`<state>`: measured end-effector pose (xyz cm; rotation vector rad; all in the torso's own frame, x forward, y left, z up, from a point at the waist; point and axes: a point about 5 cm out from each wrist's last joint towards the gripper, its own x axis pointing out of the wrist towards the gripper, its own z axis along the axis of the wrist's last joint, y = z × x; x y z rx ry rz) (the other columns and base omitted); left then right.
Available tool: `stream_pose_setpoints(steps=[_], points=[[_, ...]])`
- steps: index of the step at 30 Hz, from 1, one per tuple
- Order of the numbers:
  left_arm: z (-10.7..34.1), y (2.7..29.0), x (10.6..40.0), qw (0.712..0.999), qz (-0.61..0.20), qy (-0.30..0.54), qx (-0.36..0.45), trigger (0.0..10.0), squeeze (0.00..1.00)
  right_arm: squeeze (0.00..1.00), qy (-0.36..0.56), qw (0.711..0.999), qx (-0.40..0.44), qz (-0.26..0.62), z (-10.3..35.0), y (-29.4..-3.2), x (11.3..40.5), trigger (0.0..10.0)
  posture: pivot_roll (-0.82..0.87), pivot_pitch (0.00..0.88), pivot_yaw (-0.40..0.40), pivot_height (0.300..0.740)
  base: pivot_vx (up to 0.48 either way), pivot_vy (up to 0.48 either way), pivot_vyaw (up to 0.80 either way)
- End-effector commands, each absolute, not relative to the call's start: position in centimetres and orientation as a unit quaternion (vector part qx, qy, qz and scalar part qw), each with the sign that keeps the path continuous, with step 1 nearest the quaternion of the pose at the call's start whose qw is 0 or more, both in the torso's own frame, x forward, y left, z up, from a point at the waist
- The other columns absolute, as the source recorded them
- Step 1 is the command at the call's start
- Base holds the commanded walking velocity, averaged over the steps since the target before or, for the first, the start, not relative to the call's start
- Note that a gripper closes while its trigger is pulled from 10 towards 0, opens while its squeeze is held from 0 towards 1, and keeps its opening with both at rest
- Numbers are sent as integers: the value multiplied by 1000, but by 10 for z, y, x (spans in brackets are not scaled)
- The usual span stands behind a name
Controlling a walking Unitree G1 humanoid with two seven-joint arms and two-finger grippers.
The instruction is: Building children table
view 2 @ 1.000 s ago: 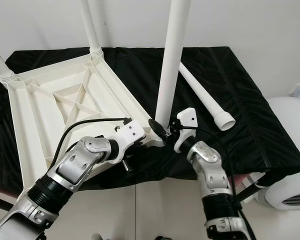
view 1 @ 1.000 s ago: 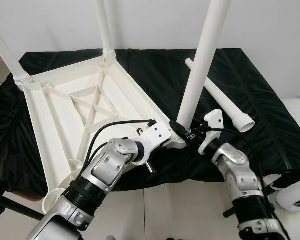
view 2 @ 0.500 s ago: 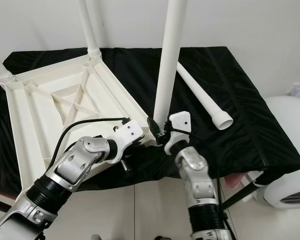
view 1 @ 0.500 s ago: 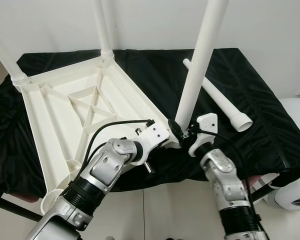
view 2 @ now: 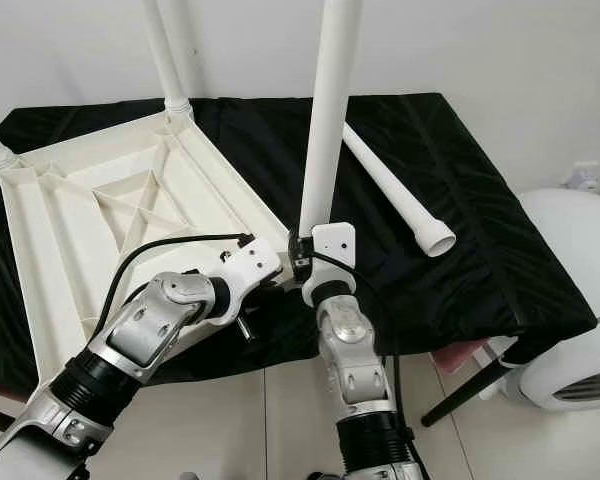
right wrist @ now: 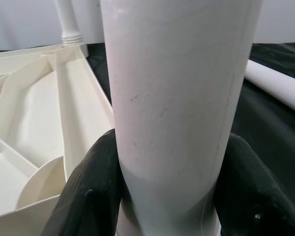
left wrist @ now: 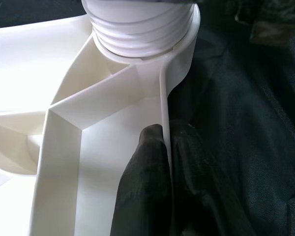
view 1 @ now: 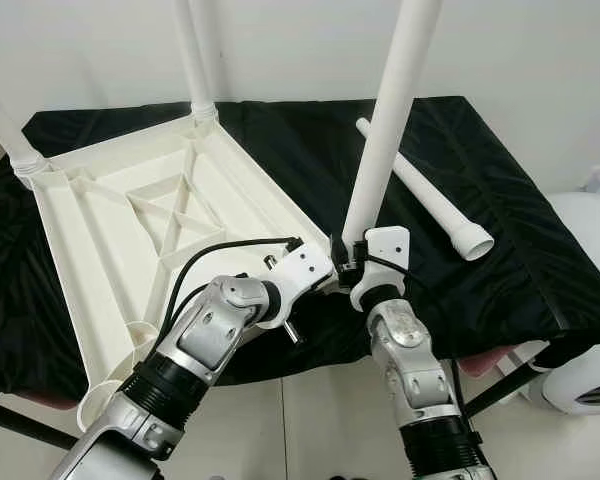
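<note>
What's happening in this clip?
The robot is assembling an upturned white tabletop on a black cloth. Its right gripper is shut on an upright leg at the near corner socket, while the left gripper pinches the tabletop's rim beside it. Two legs stand at the far corners; one loose leg lies on the cloth.

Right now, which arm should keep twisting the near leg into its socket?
Right, probably. The right gripper has its fingers wrapped around the upright leg just above its base, while the left gripper pinches the tabletop's rim, bracing it.
</note>
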<state>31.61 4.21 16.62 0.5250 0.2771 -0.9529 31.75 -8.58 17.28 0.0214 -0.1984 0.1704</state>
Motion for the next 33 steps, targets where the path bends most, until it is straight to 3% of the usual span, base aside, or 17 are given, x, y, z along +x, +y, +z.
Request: stream_pose_setpoints(steps=[1,5,6,7,8,24,25,33], points=[[157,36,312,839,-458,145,255,10000,0,0,-96,989,24,109,176,-66,317,10000,-84,123,29,740,0,0,0],[157,36,312,838,-459,145,255,10000,0,12,-100,988,27,113,177,-72,319,10000,-86,126,32,740,0,0,0],[157,37,312,838,-459,146,256,10000,0,565,-100,988,24,112,177,-75,320,10000,-87,126,32,740,0,0,0],[157,37,312,838,-459,146,256,10000,0,565,-100,988,24,112,177,-75,320,10000,-87,126,32,740,0,0,0],[157,37,312,838,-459,146,256,10000,0,1000,-104,987,30,118,178,-77,320,10000,-86,127,31,740,0,0,0],[158,37,313,840,-457,145,255,10000,0,1000,-113,973,16,202,183,-103,321,10000,-88,126,33,740,0,0,0],[158,37,313,839,-458,145,256,10000,0,0,-108,968,13,227,184,-112,323,10000,-88,127,33,740,0,0,0],[159,36,313,838,-459,144,256,10000,0,0,-84,944,-18,317,179,-132,323,10000,-94,124,34,740,0,0,0]])
